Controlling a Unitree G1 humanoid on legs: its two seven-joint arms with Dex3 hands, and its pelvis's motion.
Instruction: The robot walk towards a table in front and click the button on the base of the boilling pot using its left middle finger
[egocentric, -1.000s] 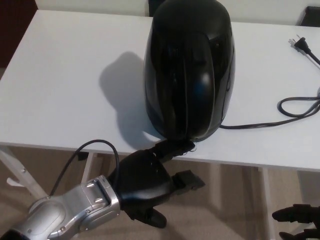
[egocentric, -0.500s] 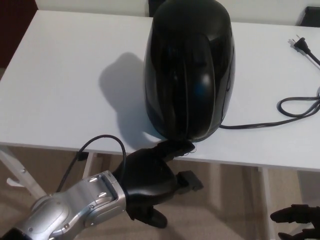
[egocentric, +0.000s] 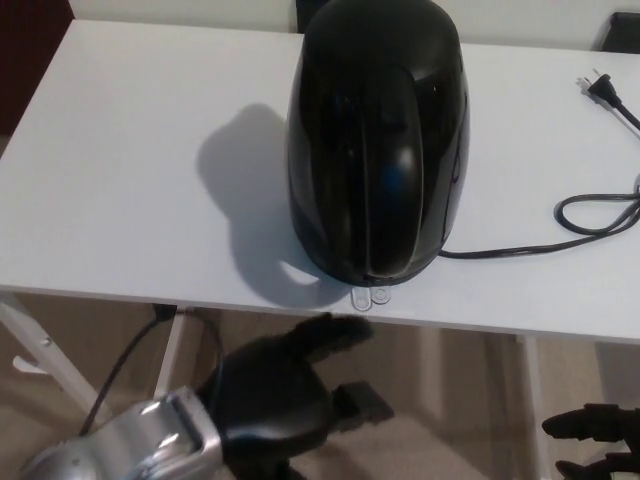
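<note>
Head view shows me the pot (egocentric: 378, 140), a glossy black domed body with a raised ridge running down its front, standing on the white table (egocentric: 120, 170) close to the near edge. At its base a small clear tab, the button (egocentric: 370, 297), sticks out toward me onto the tabletop. A black cord (egocentric: 560, 235) leaves the pot's right side, loops, and ends in a plug (egocentric: 600, 90) lying near the table's far right corner. My left hand (egocentric: 285, 385) sits below the table edge, apart from the button, fingers spread and holding nothing, one finger (egocentric: 335, 335) pointing up toward the base. My right hand (egocentric: 595, 440) shows only at the lower right corner; I cannot tell how it is set.
</note>
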